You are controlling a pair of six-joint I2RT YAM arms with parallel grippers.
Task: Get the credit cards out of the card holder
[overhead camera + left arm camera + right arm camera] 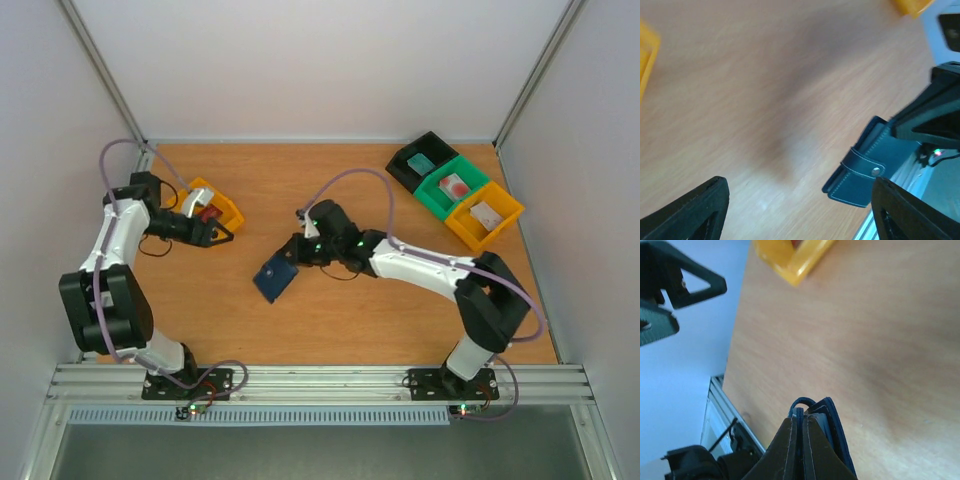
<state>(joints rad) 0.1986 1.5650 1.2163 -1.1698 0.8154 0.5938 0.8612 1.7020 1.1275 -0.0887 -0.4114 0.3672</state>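
Observation:
The navy-blue card holder [277,277] hangs tilted in the air near the table's middle, and my right gripper [297,250] is shut on its upper edge. In the right wrist view the two fingers [790,440] press together on a thin navy flap of the card holder [832,420]. A red credit card [208,212] lies in the yellow bin [228,212] at the left. My left gripper [222,234] hangs beside that bin, open and empty. In the left wrist view, the left gripper [800,210] has bare wood between its fingers, and the closed card holder [865,170] with its snap tab is to the right.
Three joined bins stand at the back right: black [420,160], green [455,188] and yellow [485,218], each with a small item inside. An aluminium rail [320,380] runs along the near table edge. White walls enclose the table.

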